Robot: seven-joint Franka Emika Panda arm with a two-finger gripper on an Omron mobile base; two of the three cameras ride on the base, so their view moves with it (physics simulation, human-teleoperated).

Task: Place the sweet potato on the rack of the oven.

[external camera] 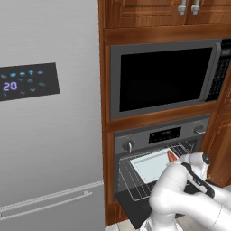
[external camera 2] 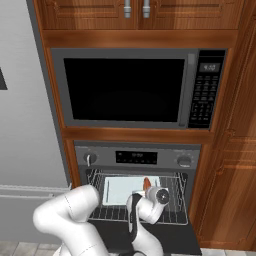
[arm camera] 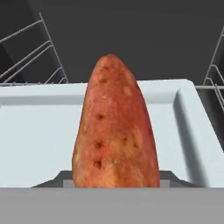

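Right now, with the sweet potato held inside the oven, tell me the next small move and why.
Probably lower a little and open the gripper. The sweet potato is held between the fingers over the pale tray on the rack, inside the open oven. I cannot tell whether it touches the tray, so easing down first seems safer than dropping it.

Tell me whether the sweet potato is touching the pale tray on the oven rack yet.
Cannot tell. In the hand view the sweet potato stands in front of the pale tray and its lower end is hidden, so neither contact nor gap shows.
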